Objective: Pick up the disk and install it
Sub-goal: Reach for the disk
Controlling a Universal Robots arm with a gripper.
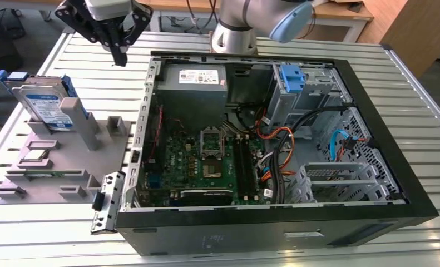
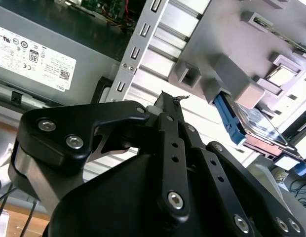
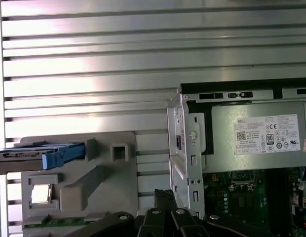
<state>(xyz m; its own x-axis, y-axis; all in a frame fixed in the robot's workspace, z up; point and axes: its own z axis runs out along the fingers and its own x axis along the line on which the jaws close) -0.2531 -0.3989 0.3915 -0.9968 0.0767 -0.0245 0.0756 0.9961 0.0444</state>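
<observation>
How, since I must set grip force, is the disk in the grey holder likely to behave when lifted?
The disk looks like a metal slab, so probably stiff and heavy for its size. It stands on edge in the grey holder, so a sideways push might tip it. Its blue bracket looks plastic and may flex.

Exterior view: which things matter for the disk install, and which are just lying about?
Job: disk, propped in the grey stand; gripper, shut and empty, above the table; open computer case.
Lying about: power supply, motherboard, blue bracket, orange cables, all inside the case.
</observation>
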